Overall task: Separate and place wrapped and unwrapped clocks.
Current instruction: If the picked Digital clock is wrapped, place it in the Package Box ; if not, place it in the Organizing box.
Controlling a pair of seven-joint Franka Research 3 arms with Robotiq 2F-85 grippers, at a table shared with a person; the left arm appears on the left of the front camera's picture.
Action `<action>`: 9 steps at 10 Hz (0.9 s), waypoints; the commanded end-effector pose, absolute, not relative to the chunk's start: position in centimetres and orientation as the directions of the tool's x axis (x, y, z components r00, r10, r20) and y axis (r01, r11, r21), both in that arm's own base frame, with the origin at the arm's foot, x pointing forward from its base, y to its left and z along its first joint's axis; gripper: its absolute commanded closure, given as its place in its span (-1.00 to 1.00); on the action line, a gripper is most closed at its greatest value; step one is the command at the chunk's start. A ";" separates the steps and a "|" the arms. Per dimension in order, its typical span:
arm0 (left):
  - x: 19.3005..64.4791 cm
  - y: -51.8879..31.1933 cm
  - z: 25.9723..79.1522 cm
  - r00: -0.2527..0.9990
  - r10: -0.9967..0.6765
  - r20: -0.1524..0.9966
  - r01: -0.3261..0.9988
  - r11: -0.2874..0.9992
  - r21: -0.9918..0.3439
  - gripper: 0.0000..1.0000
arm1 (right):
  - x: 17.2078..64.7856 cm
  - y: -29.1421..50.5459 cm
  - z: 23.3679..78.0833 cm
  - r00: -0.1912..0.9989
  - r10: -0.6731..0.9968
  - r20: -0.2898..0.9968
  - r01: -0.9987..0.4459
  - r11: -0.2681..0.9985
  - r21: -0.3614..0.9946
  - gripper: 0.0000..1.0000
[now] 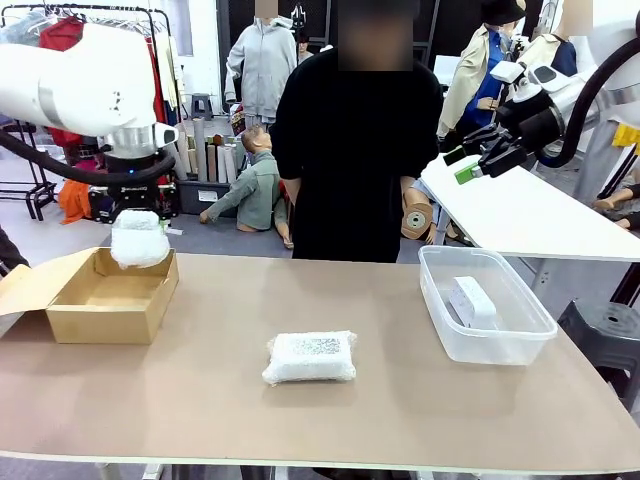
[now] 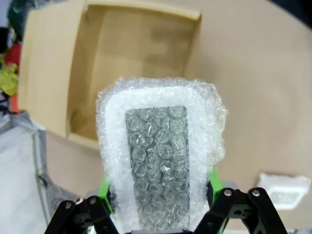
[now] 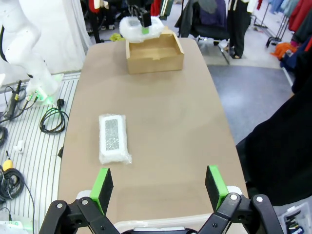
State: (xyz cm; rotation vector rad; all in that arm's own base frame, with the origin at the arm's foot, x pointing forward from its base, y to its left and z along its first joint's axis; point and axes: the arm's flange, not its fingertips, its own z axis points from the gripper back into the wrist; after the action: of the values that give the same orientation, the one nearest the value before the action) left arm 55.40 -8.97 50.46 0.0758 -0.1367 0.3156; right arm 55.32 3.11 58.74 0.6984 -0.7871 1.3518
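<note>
Bubble wrap is pressing against both green pads of my left gripper [image 2: 160, 187]: I am pinching a wrapped clock [image 2: 161, 146] by its two sides. Its white frame and grey face are showing through the bubbles. I am holding it in the air over the open cardboard box [image 1: 100, 325], which is standing at the left side of the table [image 1: 200, 410]. My right gripper [image 3: 159, 186] is hanging high over the right side of the table. Its fingers are spreading wide and are gripping nothing. A second wrapped clock [image 1: 310, 358] is lying flat near the middle of the table, well apart from the box. The bare white clock [image 1: 472, 300] is resting inside the clear plastic container [image 1: 485, 348] on the right. A person in black [image 1: 360, 150] is standing at the far side.
</note>
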 end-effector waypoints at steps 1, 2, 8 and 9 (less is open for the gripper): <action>56.9 -6.2 48.5 0.955 0.239 0.174 -0.256 0.963 0.084 1.00 | 55.2 3.1 58.8 0.032 0.567 0.823 -0.995 0.093 -0.025 -1.00; 57.9 -4.0 47.7 0.967 0.190 0.168 -0.210 0.972 0.105 1.00 | 55.2 3.1 58.8 0.032 0.567 0.823 -0.995 0.093 -0.025 -1.00; 59.7 0.4 44.6 0.976 0.113 0.186 -0.142 0.978 0.150 1.00 | 55.2 3.1 58.8 0.032 0.567 0.823 -0.995 0.093 -0.025 -1.00; 59.7 0.4 44.6 0.976 0.113 0.186 -0.142 0.978 0.150 1.00 | 55.2 3.1 58.8 0.032 0.567 0.823 -0.995 0.093 -0.025 -1.00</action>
State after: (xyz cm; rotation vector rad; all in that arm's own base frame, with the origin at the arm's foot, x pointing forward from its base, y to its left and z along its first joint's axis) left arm 60.08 0.02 44.21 0.1617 -0.1921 0.1194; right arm 55.32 3.09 58.74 0.6982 -0.7871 1.3516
